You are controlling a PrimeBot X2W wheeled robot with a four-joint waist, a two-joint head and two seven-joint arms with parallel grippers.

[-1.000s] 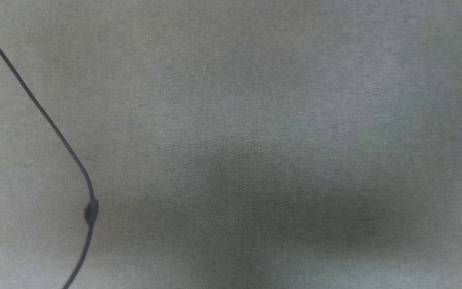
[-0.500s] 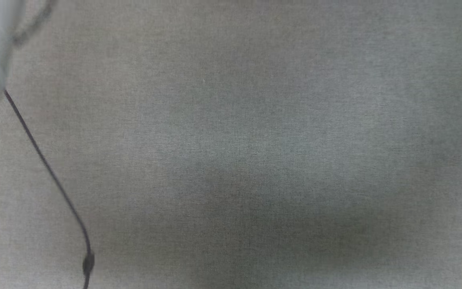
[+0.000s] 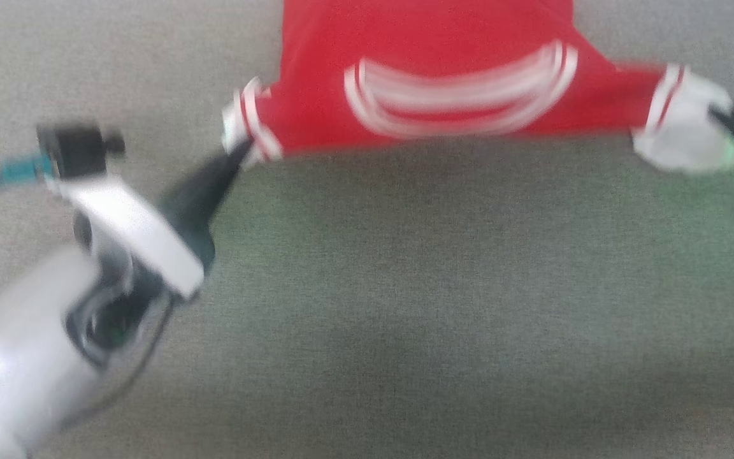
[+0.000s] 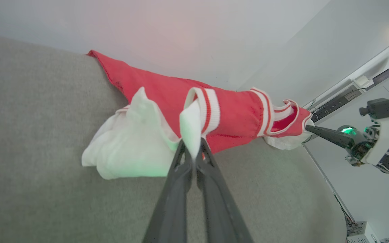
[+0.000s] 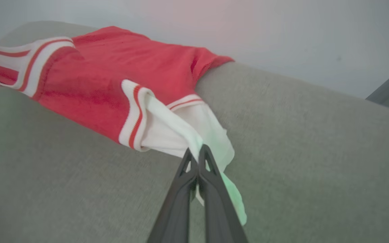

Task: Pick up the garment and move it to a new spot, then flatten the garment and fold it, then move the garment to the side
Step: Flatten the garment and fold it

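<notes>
Red garment point(image 3: 431, 44), white ends tight in left tool point(image 4: 192, 152) and right tool point(image 5: 198, 152).

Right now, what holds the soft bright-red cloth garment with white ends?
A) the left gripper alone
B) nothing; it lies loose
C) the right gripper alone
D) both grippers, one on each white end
D: the left gripper is shut on one white end of the garment, and the right gripper is shut on the other.

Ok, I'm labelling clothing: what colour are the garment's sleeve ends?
White, beyond red-and-white striped trim, on the red garment; clearest in the right wrist view.
</notes>
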